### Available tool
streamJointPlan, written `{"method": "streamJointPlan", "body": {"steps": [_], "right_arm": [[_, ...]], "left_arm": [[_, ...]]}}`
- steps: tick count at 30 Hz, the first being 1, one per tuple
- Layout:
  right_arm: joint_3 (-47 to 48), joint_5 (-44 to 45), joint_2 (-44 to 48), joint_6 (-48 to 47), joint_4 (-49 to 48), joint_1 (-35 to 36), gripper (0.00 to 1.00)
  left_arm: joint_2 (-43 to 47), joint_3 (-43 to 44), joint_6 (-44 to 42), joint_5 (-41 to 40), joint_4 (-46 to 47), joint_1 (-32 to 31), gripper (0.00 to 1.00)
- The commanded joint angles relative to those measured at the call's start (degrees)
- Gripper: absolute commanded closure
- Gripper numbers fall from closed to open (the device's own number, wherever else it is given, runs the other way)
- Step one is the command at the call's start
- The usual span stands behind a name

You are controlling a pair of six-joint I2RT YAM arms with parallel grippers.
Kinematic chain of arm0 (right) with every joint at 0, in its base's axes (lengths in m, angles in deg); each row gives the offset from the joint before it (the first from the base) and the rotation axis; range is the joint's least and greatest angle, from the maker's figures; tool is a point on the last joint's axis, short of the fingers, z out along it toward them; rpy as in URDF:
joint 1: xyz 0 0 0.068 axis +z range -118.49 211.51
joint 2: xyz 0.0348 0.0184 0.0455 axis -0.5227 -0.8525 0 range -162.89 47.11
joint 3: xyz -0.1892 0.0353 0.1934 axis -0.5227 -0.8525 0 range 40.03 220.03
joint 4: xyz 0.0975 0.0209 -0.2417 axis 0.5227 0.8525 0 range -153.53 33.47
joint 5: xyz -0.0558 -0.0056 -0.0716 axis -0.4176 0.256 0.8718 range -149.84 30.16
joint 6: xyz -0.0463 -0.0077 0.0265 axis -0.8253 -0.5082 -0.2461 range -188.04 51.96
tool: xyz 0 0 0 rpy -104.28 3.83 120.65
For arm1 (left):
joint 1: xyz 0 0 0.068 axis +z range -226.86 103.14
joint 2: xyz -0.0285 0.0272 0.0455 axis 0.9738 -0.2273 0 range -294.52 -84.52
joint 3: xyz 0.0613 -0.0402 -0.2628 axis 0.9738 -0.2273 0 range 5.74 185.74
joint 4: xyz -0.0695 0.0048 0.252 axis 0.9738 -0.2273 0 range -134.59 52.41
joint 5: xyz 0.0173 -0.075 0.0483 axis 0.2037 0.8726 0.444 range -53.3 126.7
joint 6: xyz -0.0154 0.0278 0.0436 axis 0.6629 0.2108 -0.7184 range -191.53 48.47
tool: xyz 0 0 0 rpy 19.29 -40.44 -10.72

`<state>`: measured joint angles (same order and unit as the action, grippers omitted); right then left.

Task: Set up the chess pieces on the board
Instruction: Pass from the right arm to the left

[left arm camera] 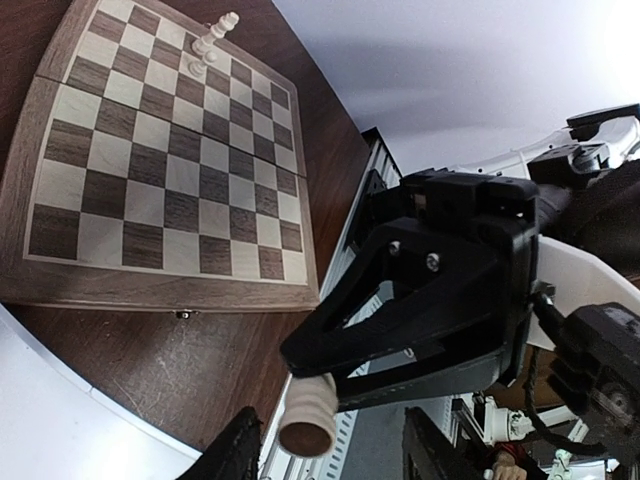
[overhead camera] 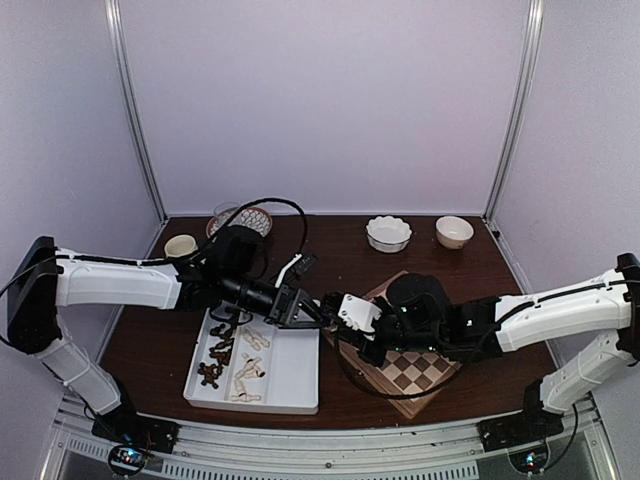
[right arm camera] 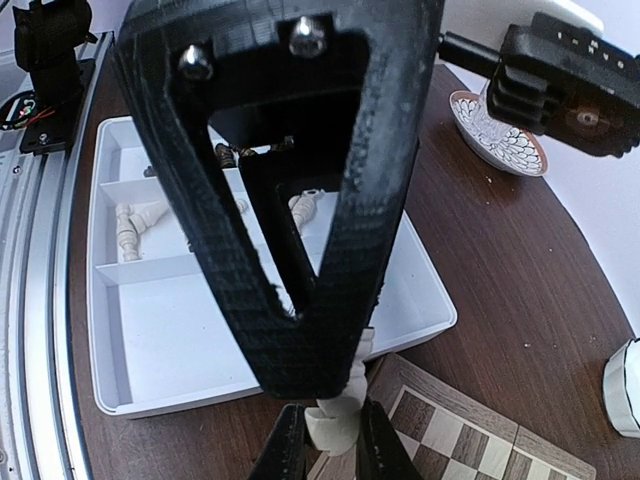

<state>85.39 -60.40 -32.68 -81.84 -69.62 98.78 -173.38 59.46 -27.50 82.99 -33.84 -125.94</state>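
Observation:
Over the gap between tray and board, my two grippers meet tip to tip. My right gripper (overhead camera: 335, 305) (right arm camera: 333, 440) is shut on a cream chess piece (right arm camera: 335, 428) (left arm camera: 310, 415), which it holds by its upper part with the round base pointing out. My left gripper (overhead camera: 310, 315) (left arm camera: 330, 455) is open, and its fingers (right arm camera: 300, 250) stand on either side of that piece without touching it. The board (overhead camera: 412, 372) (left arm camera: 150, 170) lies under my right arm. Two cream pieces (left arm camera: 213, 40) stand on its far edge.
The white three-compartment tray (overhead camera: 285, 375) (right arm camera: 150, 330) holds dark pieces (overhead camera: 218, 350) and cream pieces (overhead camera: 248, 378). At the back stand two white bowls (overhead camera: 388, 233) (overhead camera: 454, 231), a cup (overhead camera: 181, 245) and a patterned bowl (overhead camera: 250, 218) (right arm camera: 497, 130).

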Motion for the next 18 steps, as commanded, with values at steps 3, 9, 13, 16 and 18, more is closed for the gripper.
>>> {"method": "streamJointPlan", "body": {"steps": [3,9,13,16,18], "right_arm": [[1.57,-0.98,-0.19,-0.86,0.59,0.07,1.0],[1.87,-1.46,-0.36,-1.0,1.11,0.12,0.99],[2.16,-1.54,-0.79,-1.06,1.47,0.22,0.99],[2.42,-1.65,-1.09,-1.25,1.75,0.25,1.0],[2.53,-1.64,-1.35,-1.29,1.82,0.29,0.99]], "left_arm": [[-1.83,1.22,-0.75,0.91,-0.14,-0.23,0.59],[-1.77,1.14,-0.72,0.54,-0.47,-0.27,0.62],[-1.52,1.05,-0.79,0.77,-0.29,-0.23,0.55],[-1.27,1.04,-0.87,0.78,-0.33,-0.23,0.55],[-1.19,1.04,-0.9,0.87,-0.32,-0.23,0.57]]}}
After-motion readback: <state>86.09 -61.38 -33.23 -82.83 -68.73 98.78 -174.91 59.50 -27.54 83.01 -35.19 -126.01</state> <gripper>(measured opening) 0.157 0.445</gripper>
